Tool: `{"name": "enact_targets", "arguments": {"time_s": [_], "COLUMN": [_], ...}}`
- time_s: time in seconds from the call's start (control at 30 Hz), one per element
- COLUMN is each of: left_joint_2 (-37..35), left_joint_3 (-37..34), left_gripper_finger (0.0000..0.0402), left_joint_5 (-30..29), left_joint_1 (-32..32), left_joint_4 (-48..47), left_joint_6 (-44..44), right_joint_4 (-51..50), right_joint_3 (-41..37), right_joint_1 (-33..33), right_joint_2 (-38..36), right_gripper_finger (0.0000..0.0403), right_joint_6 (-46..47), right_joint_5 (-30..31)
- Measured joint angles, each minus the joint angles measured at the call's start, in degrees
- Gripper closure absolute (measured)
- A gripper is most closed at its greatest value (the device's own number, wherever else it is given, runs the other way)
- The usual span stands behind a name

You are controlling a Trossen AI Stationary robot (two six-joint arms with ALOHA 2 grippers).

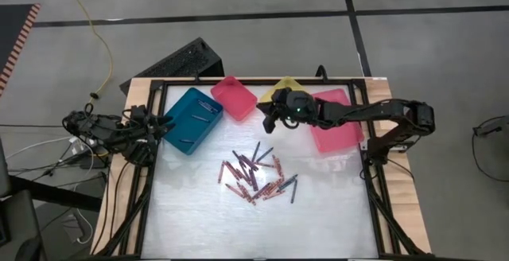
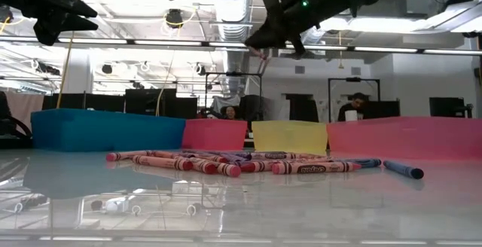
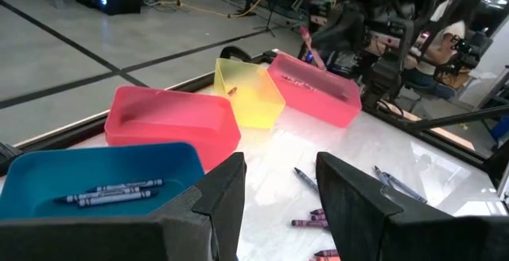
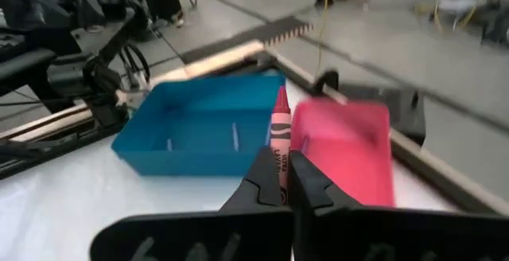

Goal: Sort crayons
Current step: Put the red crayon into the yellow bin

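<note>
White glossy tabletop (image 1: pixel 318 213), crayons (image 1: pixel 256 177) scattered; office behind.

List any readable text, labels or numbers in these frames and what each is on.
No text can be read for certain.
Red crayon held in the right end effector: dark lettering runs along its wrapper, too blurred to read.
Crayons on the table: wrapper print shows in the low view, too small to read.
Teal bin, pink bin, yellow bin: no markings visible.

In the high view, the right arm hid part of the yellow bin (image 1: pixel 284 85); the crayons (image 1: pixel 256 177) were too small to count.
</note>
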Motion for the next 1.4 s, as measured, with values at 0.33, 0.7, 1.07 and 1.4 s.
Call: {"name": "enact_targets", "arguments": {"time_s": [0.33, 0.7, 1.07, 1.4], "left_joint_2": [0.0, 0.0, 0.0, 0.0], "left_joint_3": [0.0, 0.0, 0.0, 0.0], "left_gripper_finger": [0.0256, 0.0256, 0.0256, 0.0256], "left_joint_5": [-1.7, -7.5, -9.9, -12.3], "left_joint_1": [0.0, 0.0, 0.0, 0.0], "left_joint_4": [0.1, 0.2, 0.3, 0.1], "left_joint_6": [-0.2, -0.5, -2.5, -5.7], "right_joint_4": [6.3, 14.4, 17.0, 2.1], "right_joint_3": [0.0, 0.1, 0.0, 0.1], "right_joint_1": [-2.9, -6.7, -11.3, -20.3], "right_joint_2": [0.0, 3.4, 11.4, 8.7], "right_gripper_finger": [0.0403, 0.0403, 0.0403, 0.0403], "right_joint_6": [-9.8, -10.8, -8.6, -10.8], "right_joint_5": [-0.2, -6.4, -7.7, -19.2]}}
